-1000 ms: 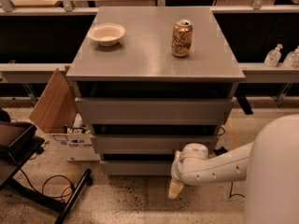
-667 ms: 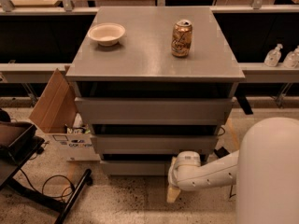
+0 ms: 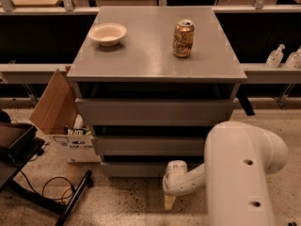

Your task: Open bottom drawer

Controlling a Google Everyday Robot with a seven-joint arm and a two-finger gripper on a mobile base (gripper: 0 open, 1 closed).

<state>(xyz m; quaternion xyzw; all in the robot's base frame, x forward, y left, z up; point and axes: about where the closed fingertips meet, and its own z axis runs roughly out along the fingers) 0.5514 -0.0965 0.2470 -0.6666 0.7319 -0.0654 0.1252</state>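
Observation:
The grey cabinet [image 3: 155, 65] has three drawers. The bottom drawer [image 3: 134, 169] is the lowest one, a plain flat grey front near the floor, standing about flush with the drawers above. My white arm reaches in from the lower right. My gripper [image 3: 170, 200] hangs low in front of the bottom drawer's right part, just above the floor, with a yellowish fingertip pointing down. My wrist [image 3: 176, 173] covers the drawer's right end.
A tan bowl [image 3: 107, 33] and a brown can [image 3: 183, 38] stand on the cabinet top. An open cardboard box [image 3: 61, 117] sits left of the cabinet. A black stand with cables [image 3: 33, 173] is at the lower left. Two bottles [image 3: 282, 56] stand on a shelf at the right.
My arm has swung left and nearer the camera. The gripper has moved a little left along the bottom drawer's front. The drawer has not visibly moved.

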